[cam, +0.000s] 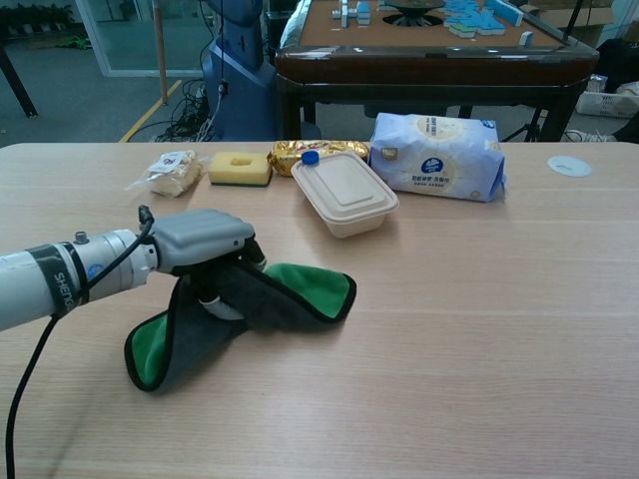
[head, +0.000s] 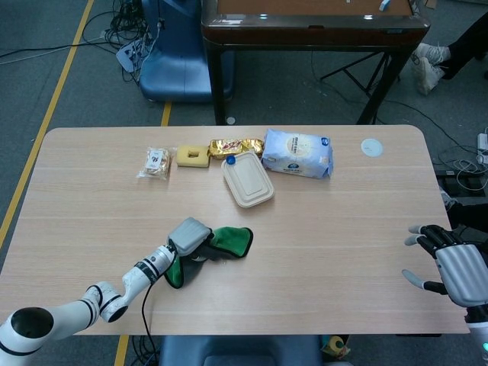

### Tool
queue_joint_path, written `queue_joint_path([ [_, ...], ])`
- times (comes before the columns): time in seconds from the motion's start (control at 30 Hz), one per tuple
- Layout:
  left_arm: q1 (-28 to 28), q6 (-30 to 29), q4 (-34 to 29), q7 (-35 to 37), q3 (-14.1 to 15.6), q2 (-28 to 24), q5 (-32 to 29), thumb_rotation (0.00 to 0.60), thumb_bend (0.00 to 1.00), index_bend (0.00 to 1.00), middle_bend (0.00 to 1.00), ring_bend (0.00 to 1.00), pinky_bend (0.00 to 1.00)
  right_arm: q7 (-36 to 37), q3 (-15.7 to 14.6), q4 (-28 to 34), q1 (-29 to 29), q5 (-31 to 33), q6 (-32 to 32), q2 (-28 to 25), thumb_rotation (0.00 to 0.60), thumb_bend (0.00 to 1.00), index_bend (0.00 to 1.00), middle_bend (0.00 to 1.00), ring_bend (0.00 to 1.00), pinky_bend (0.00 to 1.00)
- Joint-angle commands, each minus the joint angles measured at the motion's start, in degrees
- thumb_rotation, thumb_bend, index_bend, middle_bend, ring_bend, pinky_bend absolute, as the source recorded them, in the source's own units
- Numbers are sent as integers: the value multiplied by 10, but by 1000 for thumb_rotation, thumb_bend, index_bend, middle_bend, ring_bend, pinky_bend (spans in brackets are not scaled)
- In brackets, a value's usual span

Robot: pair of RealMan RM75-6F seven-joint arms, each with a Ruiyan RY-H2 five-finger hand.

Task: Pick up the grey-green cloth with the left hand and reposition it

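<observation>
Chest view shows the left hand [cam: 205, 244] nearest the camera, fingers curled down into the grey-green cloth [cam: 255, 304] and pinching a bunched fold of it. The cloth lies on the near-left part of the table [cam: 479, 329], its left end drooping to the wood with the green lining showing, its right end spread flat toward the table's middle.

The step in hand looks like the carry, with the cloth gripped but not wholly off the surface. To do it well, I judge the hand should keep the pinch firm and lift enough that the trailing end clears the wood before any sideways travel; otherwise that end may drag and fold under.

There is open wood to the right of the cloth and ahead of it. The near table edge sits close behind the drooping end, so moving away from that edge seems safer.

Farther back, a row stands near the far edge: a wrapped snack [cam: 170, 172], a yellow sponge [cam: 240, 167], a gold packet [cam: 300, 152], a lidded beige container [cam: 344, 193] and a tissue pack [cam: 436, 156]. In the head view the right hand [head: 450, 267] hovers off the right edge, fingers spread, holding nothing.
</observation>
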State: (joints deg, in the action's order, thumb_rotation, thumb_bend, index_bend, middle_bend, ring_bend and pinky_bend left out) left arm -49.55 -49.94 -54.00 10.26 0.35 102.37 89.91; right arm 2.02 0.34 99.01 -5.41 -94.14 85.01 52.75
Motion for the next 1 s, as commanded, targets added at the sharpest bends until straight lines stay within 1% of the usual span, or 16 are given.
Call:
queue_joint_path([
  [0.03, -6, 6, -19, 10, 17, -5, 17, 600, 293, 671, 718, 712, 998, -1, 0, 1, 1, -1, 1, -1, 600, 228, 397, 295, 234, 319],
  [0.17, -16, 19, -62, 32, 36, -22, 35, 600, 294, 671, 717, 712, 997, -2, 0, 2, 2, -1, 2, -1, 600, 228, 397, 295, 234, 319],
  [0.23, -18, 16, -85, 42, 44, -31, 45, 600, 294, 671, 717, 712, 996, -3, -1, 3, 2, -2, 3, -1, 600, 228, 397, 295, 234, 319],
  [0.43, -29, 19, -147, 74, 64, -55, 68, 600, 293, 671, 717, 712, 996, -4, 0, 3, 2, -2, 3, -1, 600, 228, 397, 295, 234, 319],
  [0.53, -35, 19, -163, 85, 70, -62, 76, 600, 293, 671, 717, 711, 993, -4, 0, 3, 2, -2, 3, -1, 600, 228, 397, 295, 234, 319],
  [0.7, -35, 22, -145, 62, 66, -52, 71, 600, 294, 671, 717, 710, 989, -1, 0, 2, 3, -2, 5, -1, 600, 228, 397, 295, 234, 319],
  [0.87, -25, 18, -98, 24, 52, -30, 53, 600, 294, 671, 717, 710, 989, 1, 0, 0, 5, -2, 8, -1, 600, 228, 397, 295, 234, 319],
  [1.0, -19, 19, -63, 14, 37, -16, 33, 600, 293, 671, 717, 710, 989, 2, 0, -1, 5, -3, 8, -1, 600, 228, 397, 295, 234, 319],
])
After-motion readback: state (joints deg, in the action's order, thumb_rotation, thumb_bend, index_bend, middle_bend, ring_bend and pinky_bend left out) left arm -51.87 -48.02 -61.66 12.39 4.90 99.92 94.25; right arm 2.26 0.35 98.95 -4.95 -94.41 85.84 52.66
